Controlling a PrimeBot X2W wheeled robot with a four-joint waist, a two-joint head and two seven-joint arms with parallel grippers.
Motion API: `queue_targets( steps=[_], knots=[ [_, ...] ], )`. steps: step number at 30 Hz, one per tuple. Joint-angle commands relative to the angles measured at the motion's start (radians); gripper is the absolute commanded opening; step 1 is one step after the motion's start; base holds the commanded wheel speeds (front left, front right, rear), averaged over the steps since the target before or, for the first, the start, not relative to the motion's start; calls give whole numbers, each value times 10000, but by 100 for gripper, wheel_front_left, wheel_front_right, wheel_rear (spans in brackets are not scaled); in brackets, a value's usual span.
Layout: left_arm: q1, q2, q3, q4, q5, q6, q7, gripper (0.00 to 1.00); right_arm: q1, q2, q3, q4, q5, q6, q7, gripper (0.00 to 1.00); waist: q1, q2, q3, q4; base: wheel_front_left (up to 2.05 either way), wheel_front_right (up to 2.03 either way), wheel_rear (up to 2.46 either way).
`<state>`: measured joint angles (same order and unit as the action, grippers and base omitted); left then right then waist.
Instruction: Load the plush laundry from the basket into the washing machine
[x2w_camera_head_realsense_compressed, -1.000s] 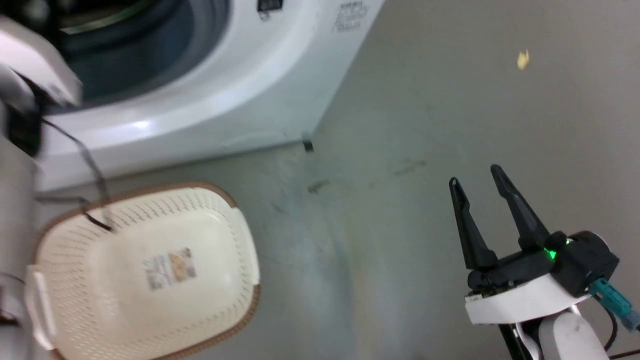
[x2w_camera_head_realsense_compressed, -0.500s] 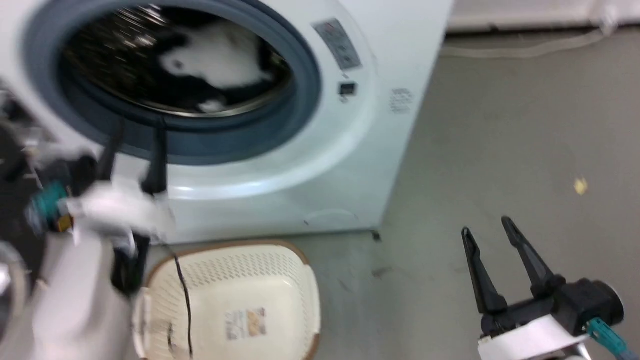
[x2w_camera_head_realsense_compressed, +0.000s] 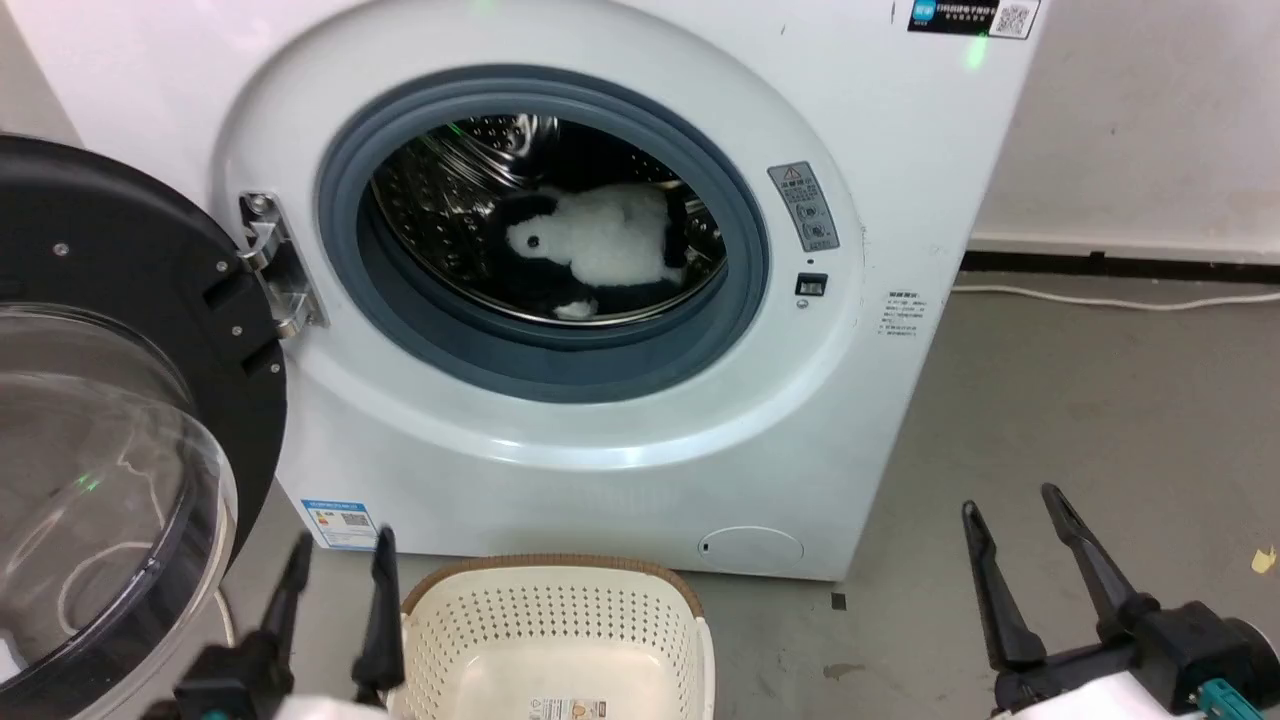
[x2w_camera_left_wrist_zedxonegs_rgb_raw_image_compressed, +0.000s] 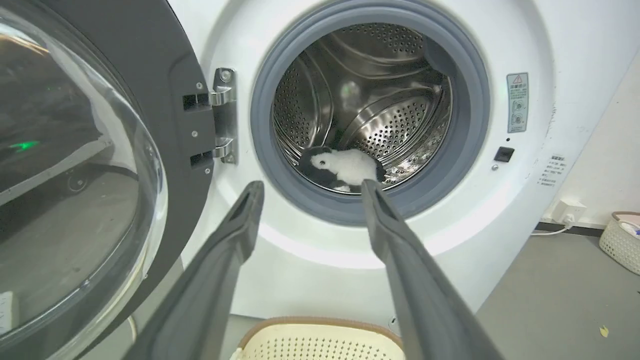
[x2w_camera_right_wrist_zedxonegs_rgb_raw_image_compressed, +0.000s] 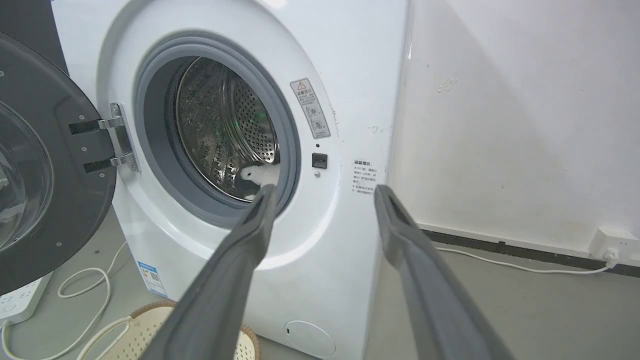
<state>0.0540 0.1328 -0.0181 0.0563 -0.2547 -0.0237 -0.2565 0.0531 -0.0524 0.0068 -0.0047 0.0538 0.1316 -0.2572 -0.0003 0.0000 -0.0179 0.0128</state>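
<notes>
The plush laundry (x2w_camera_head_realsense_compressed: 600, 245), a fluffy white toy with black limbs, lies inside the steel drum of the washing machine (x2w_camera_head_realsense_compressed: 620, 440), whose black-framed domed door (x2w_camera_head_realsense_compressed: 110, 420) hangs open at the left. From the left wrist the plush laundry (x2w_camera_left_wrist_zedxonegs_rgb_raw_image_compressed: 345, 167) rests at the drum's bottom. The basket (x2w_camera_head_realsense_compressed: 555, 640) stands on the floor before the washer, its floor bare but for a label sticker. My left gripper (x2w_camera_head_realsense_compressed: 340, 545) is open just left of the basket. My right gripper (x2w_camera_head_realsense_compressed: 1012, 505) is open over the floor at the lower right. Both hold nothing.
A white cable (x2w_camera_right_wrist_zedxonegs_rgb_raw_image_compressed: 90, 285) loops on the floor to a power strip (x2w_camera_right_wrist_zedxonegs_rgb_raw_image_compressed: 20, 300) left of the washer. Another cable (x2w_camera_head_realsense_compressed: 1110, 298) runs along the wall base at the right. A second small basket (x2w_camera_left_wrist_zedxonegs_rgb_raw_image_compressed: 620, 240) stands by the wall. Grey floor spreads to the right.
The head camera has tilted up, bringing the whole washer front, open door and drum into view. The left gripper has moved from before the door seal to beside the basket.
</notes>
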Motion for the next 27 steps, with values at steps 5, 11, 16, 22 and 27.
queue_targets(
  steps=[5, 11, 16, 22, 27],
  knots=[
    [824, -394, 14, -105, 585, -73, -52, 100, 413, 22, -72, 193, -329, -9, -46, 100, 3, 0, -213, 123, 0, 0, 0],
    [824, -432, -124, 8, 1239, -276, -52, 100, 523, 22, -117, 344, -291, -9, -46, 100, 3, 0, -313, 94, 0, 0, 0],
    [769, -418, -180, 16, 1531, -406, -52, 100, 513, 22, -130, 449, -334, -9, -46, 100, 3, 0, -349, 65, 0, 0, 0],
    [696, -459, -53, -41, 1555, -558, -53, 100, 447, 22, -95, 511, -296, -9, -46, 100, 3, 0, -319, -2, 0, 0, 0],
    [746, -478, -56, -3, 1549, -533, 38, 0, 403, 2, -103, 476, -346, 2, 36, 0, 3, 0, -314, -4, 0, 0, 0]
  ],
)
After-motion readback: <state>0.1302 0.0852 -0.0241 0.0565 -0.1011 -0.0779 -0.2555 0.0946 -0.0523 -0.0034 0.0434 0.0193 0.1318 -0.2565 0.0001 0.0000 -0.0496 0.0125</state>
